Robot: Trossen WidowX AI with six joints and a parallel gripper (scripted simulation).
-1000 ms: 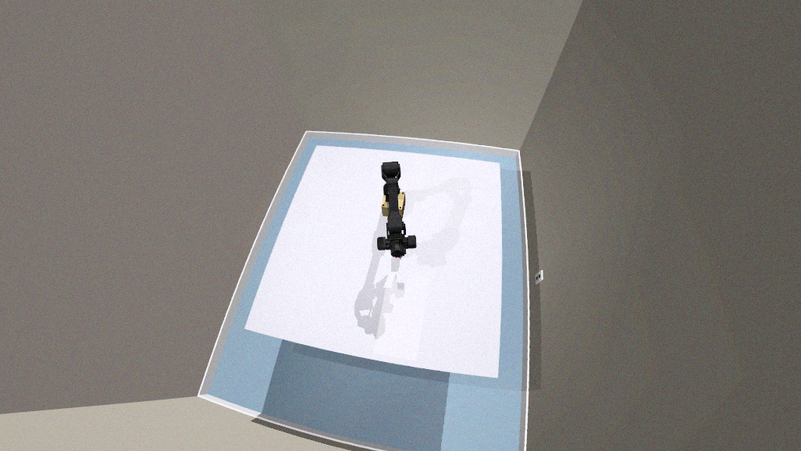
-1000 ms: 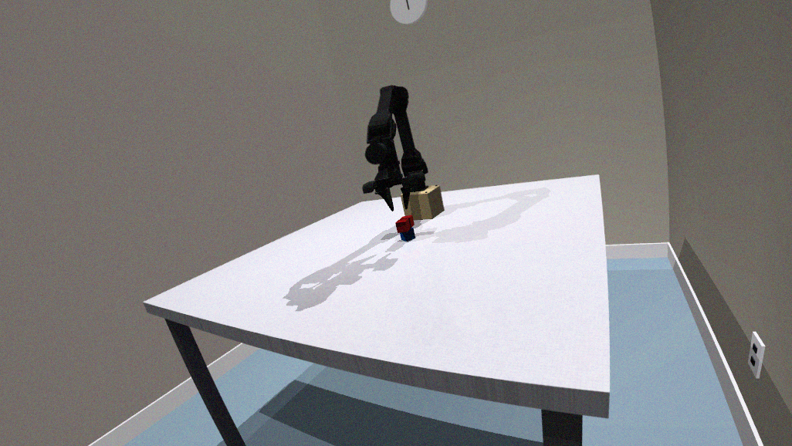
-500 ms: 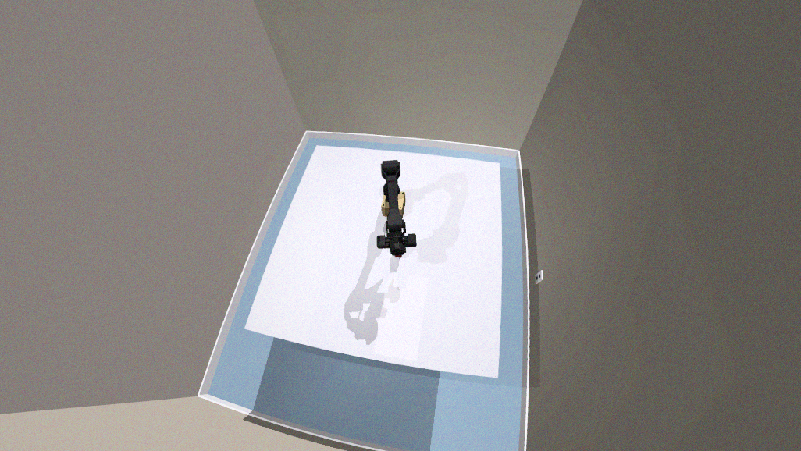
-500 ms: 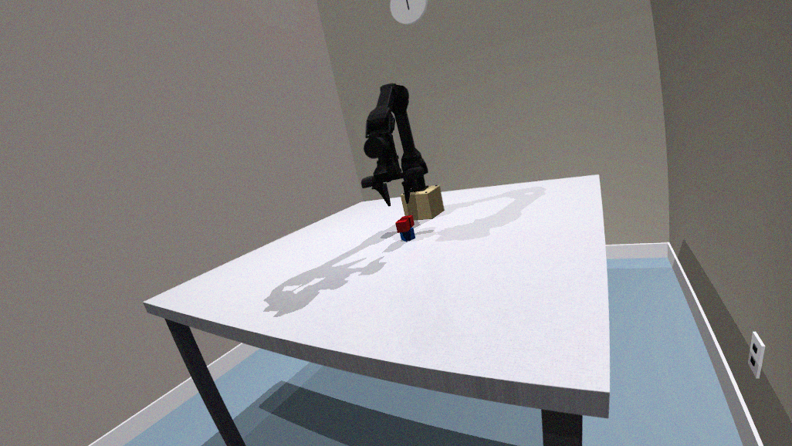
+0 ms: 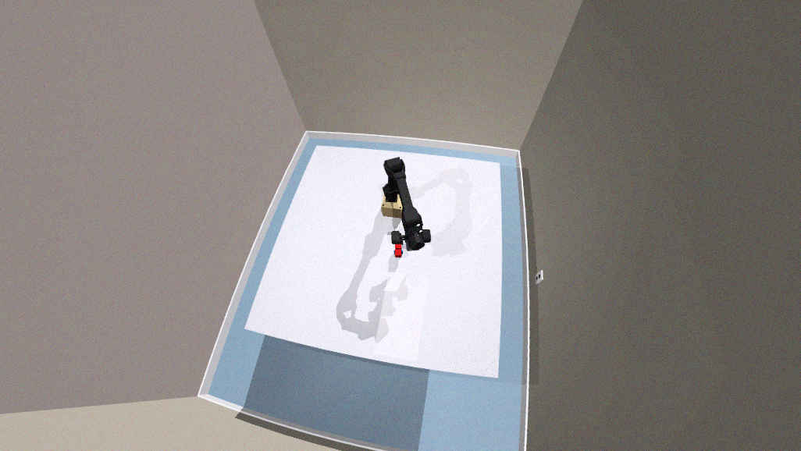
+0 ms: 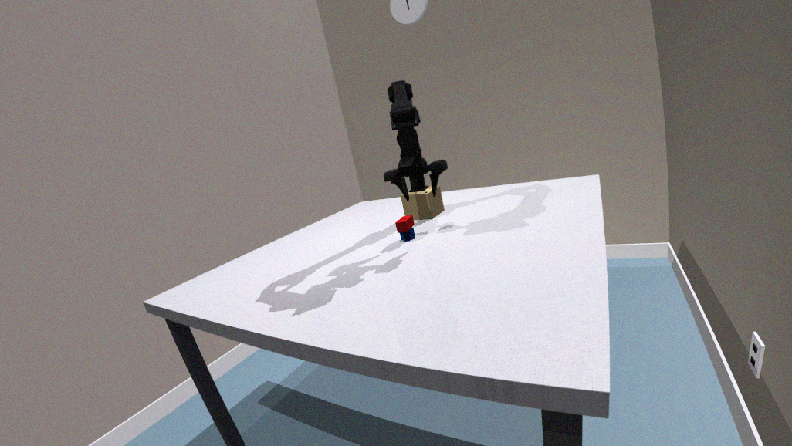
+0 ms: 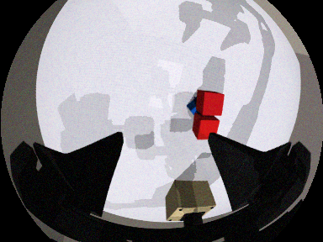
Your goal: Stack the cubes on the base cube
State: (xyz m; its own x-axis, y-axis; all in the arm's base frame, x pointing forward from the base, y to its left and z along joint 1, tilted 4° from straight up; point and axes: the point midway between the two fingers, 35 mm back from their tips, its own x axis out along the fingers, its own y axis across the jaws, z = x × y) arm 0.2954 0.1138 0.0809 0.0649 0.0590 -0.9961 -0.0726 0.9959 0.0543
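Note:
Two red cubes (image 7: 210,101) (image 7: 205,127) sit side by side on top of the blue base cube (image 7: 192,107) (image 6: 408,236), with a thin dark line between them in the wrist view. In the top and exterior views they merge into one red block (image 5: 398,248) (image 6: 404,223). Only a small corner of the blue cube shows under them. My gripper (image 7: 167,137) (image 6: 419,188) (image 5: 411,238) is open and empty. It hangs above the table, clear of the stack and a little to the arm's side of it. Neither finger touches the cubes.
The arm stands on a tan mount block (image 6: 424,204) (image 5: 390,209) (image 7: 191,197) close behind the stack. The white table (image 6: 499,288) (image 5: 314,268) stretches wide on all sides, and its edges are far from the cubes.

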